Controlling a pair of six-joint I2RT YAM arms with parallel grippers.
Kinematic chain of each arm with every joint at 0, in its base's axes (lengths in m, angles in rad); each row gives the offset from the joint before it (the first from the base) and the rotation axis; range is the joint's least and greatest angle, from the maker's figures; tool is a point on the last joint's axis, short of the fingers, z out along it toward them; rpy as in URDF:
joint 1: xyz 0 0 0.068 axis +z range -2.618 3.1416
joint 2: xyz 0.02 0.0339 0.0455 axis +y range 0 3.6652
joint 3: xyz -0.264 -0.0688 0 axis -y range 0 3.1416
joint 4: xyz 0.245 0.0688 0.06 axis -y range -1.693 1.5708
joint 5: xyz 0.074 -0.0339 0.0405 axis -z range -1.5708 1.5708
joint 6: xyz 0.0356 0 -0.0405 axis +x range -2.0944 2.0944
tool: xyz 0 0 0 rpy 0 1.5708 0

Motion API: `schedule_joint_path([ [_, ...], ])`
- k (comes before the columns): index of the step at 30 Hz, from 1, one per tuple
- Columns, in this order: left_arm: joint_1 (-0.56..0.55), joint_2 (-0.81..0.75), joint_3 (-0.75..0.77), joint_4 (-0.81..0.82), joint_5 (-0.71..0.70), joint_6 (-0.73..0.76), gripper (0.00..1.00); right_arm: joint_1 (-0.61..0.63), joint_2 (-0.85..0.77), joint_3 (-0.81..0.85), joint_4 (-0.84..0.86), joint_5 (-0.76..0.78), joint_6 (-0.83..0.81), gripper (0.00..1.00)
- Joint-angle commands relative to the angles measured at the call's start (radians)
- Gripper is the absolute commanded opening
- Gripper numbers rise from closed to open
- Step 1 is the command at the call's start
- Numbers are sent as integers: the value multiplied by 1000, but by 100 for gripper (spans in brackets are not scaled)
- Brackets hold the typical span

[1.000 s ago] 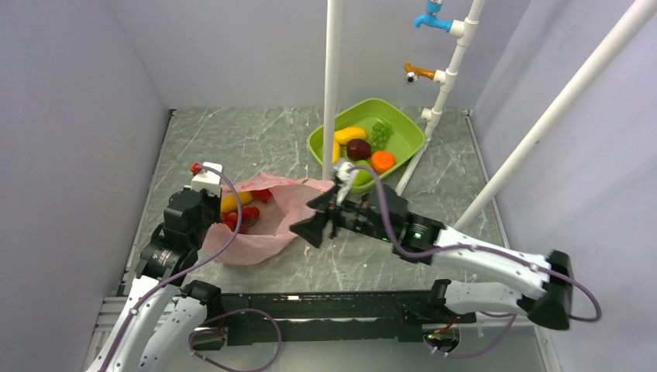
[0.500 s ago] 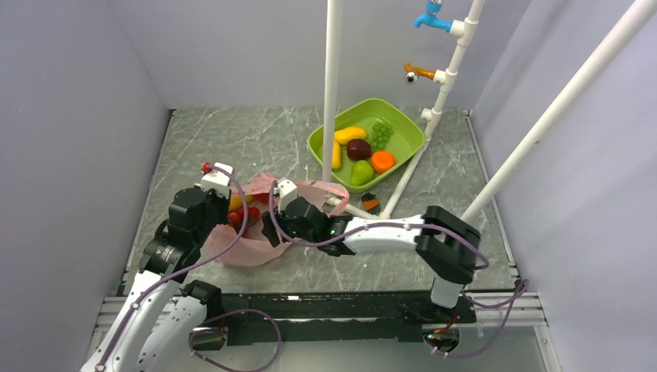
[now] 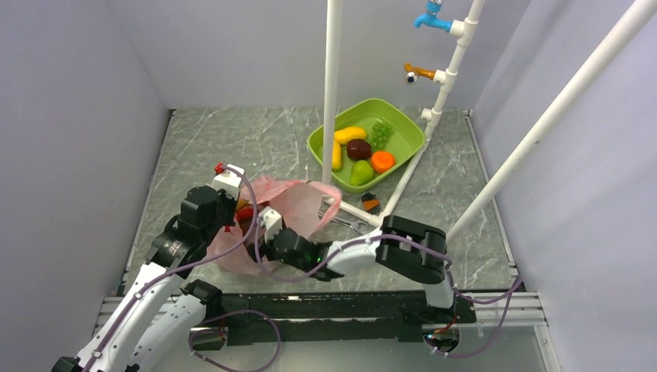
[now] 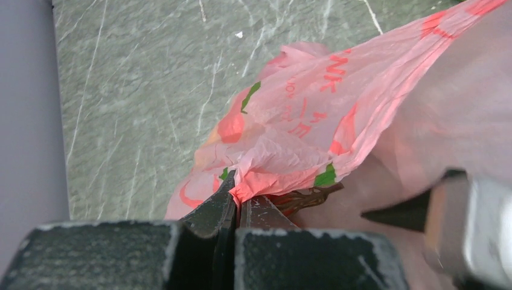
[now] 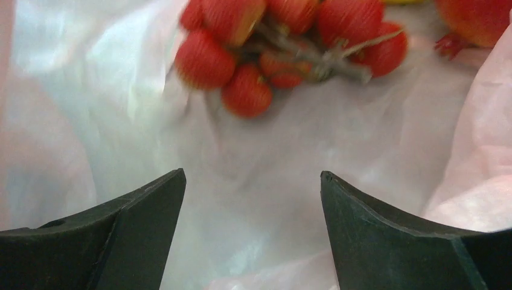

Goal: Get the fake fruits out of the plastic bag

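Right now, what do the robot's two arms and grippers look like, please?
Both arms have white links and black joint housings: the left arm, the right arm. A thin purple cable runs along each. Each wrist carries a small white box. The left gripper and right gripper have dark, matte, wedge-shaped fingers.

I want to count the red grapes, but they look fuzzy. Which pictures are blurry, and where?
Right wrist view: the grapes are smeared by blur, though the right pincer looks crisp. Left wrist view: the bag is sharp near the left pincer but fuzzy toward the right edge. Top view: sharp and evenly lit.
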State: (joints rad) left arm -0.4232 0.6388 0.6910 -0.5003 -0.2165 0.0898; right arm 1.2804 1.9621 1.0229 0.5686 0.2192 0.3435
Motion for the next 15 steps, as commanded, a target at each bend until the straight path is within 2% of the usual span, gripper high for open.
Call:
schedule_joint_path([
  [1, -3, -20, 9, 18, -113, -2, 0, 61, -22, -83, 197, 39, 13, 85],
  [7, -15, 25, 17, -7, -76, -12, 0, 108, 23, -62, 192, 149, -67, 87],
  [11, -56, 26, 35, -45, -79, -30, 0, 74, -30, -99, 219, 174, -60, 90],
  [15, -96, -16, 11, -16, -72, -14, 0, 3, -63, -132, 289, 120, -45, 88],
])
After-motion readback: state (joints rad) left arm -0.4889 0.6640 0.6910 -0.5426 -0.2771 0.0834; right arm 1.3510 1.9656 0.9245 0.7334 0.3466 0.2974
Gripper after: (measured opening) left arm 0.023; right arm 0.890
